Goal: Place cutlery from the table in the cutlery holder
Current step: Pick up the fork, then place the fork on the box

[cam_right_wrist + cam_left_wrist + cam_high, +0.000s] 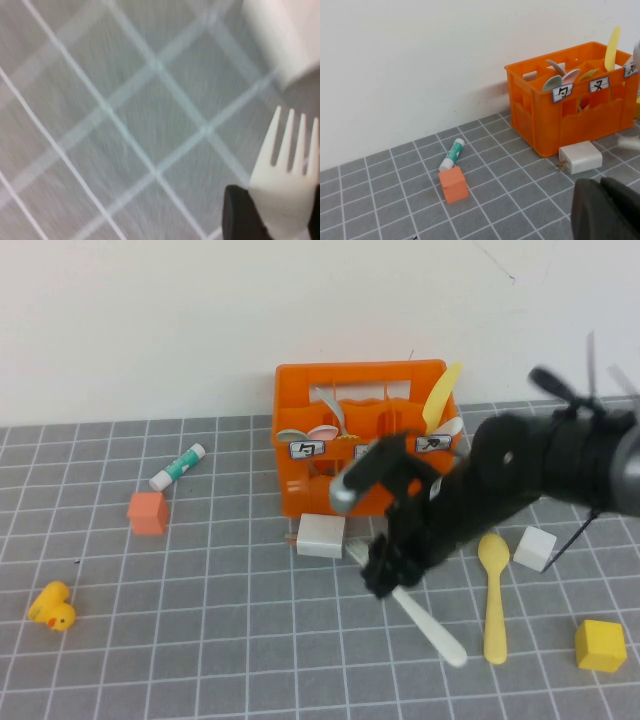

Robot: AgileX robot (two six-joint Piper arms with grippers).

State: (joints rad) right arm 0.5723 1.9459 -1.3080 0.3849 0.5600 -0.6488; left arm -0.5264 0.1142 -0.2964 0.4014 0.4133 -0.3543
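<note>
You can see the tines of the white fork [430, 625] in the high view, poking out past the right gripper [385, 575]. In the right wrist view the table [125, 125] is blurred, and the edge cuts off the white block [287, 35]. The left wrist view shows only a dark corner of the left gripper [607, 210]

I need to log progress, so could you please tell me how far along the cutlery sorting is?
Several pieces already stand in the orange holder, including a yellow spoon. In hand: the right gripper has its fingers shut on the white fork, low over the table. Left: the yellow spoon lying on the tiles. The left gripper is shut, parked.
</note>
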